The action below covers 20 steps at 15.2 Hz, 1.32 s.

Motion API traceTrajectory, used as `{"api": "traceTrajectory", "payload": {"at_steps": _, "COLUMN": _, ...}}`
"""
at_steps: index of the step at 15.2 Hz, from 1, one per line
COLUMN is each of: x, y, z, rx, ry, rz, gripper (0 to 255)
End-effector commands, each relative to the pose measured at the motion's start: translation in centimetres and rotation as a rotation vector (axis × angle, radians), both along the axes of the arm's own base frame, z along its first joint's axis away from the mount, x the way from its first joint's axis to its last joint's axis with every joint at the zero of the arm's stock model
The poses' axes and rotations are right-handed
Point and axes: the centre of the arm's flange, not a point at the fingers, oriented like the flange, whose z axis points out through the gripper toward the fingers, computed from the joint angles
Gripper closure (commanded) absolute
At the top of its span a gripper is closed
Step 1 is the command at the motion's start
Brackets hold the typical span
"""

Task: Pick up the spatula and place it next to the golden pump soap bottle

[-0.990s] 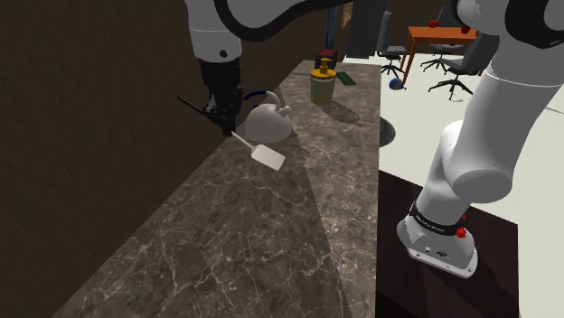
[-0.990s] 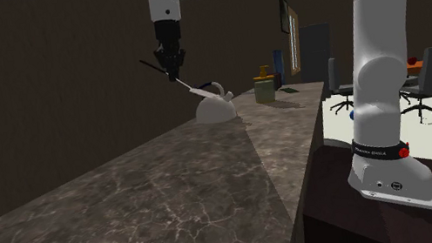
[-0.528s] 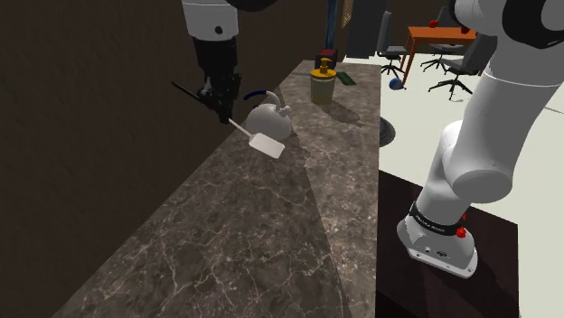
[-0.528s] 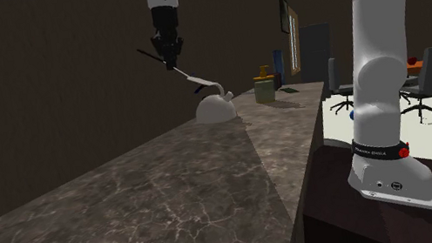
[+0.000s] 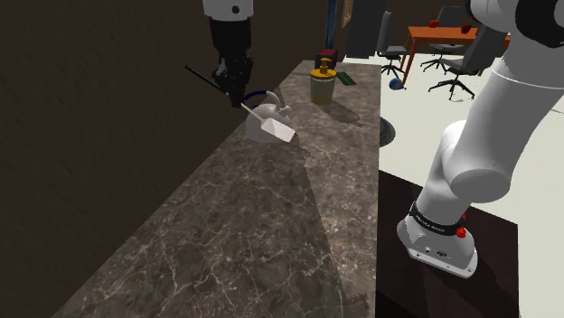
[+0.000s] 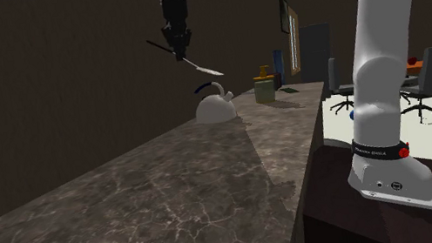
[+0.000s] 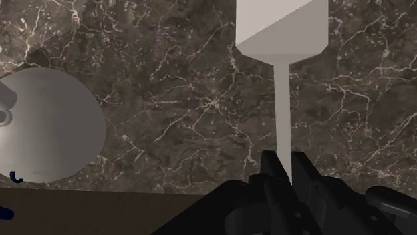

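Looked over a long counter (image 5: 244,235) of dark veined stone set against a dark wall. Saw the white arm (image 5: 488,135) rising from the stand (image 5: 488,289) at the shoulder view's lower right and reaching over to the counter's far stretch. Found a pale rounded kettle (image 5: 260,120) with a dark blue handle sitting on the stone there. Made out the golden pump soap bottle (image 5: 323,84) beyond it, near the counter's far end and well apart from the kettle. Spotted the spatula (image 5: 274,128) up in the air, clear of the stone, tilted with pale flat blade low and dark handle end high, just above the kettle in the second exterior view. Noted the black gripper (image 5: 235,95) with fingers clamped on the spatula's thin shank, and in the wrist view saw the blade jutting ahead over bare stone beside the kettle.
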Motion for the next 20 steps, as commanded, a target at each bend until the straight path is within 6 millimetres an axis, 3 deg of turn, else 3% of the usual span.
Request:
{"api": "traceTrajectory", "payload": {"at_steps": 1, "x": -0.2, "y": -2.7, "z": -0.1, "rx": 0.0, "ry": 0.0, "rz": 0.001, "gripper": 255}}
{"api": "traceTrajectory", "payload": {"at_steps": 20, "x": -2.3, "y": -27.7, "z": -0.1, "rx": 0.0, "ry": 0.0, "rz": 0.001, "gripper": 255}}
